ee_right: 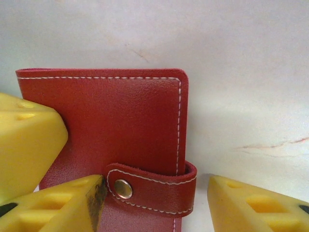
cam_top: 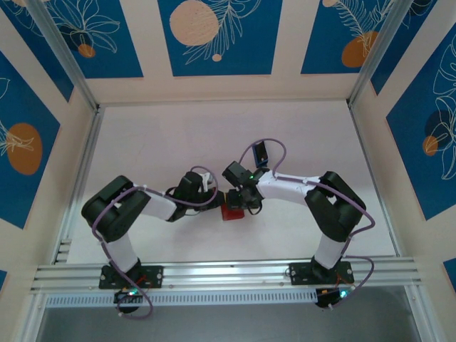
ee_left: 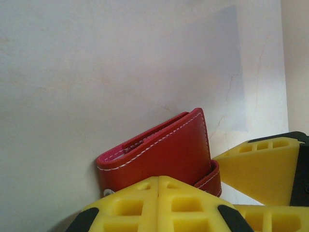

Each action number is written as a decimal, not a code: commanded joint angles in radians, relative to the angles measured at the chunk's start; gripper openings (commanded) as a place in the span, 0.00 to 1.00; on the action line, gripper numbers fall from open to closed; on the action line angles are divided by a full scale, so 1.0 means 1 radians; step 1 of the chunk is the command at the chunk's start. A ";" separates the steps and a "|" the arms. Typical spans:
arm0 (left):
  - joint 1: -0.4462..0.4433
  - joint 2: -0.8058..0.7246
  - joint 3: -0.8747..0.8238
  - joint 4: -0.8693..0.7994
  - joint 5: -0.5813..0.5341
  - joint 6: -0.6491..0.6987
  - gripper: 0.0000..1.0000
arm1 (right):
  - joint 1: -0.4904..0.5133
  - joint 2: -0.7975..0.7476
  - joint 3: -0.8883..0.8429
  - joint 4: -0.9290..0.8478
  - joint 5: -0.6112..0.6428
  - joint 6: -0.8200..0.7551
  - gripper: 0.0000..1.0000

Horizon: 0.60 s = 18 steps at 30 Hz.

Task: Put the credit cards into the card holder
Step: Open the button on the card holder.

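The wallet (cam_top: 233, 211) lies snapped shut on the surface (cam_top: 178, 142), just 6 o'clock of centre. The right fingers (ee_right: 256, 205) are spread wide either side of its tab (ee_right: 154, 188); the left fingers (ee_left: 130, 208) are pressed together at its edge. Tugged unbraced, the wallet could be dragged, not opened.

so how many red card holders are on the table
1. The red card holder sits mid-table between the left arm and right arm, folded shut with its snap tab fastened. The arms could hide another.
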 commanded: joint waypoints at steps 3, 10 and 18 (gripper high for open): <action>-0.008 0.057 -0.046 -0.080 -0.003 -0.021 0.05 | 0.103 0.068 0.038 0.019 0.179 0.038 0.59; -0.010 0.066 -0.057 -0.094 -0.031 -0.019 0.02 | 0.152 0.067 0.064 -0.055 0.325 0.066 0.52; -0.011 0.054 -0.059 -0.141 -0.070 0.002 0.00 | 0.152 0.040 0.074 -0.068 0.345 0.045 0.17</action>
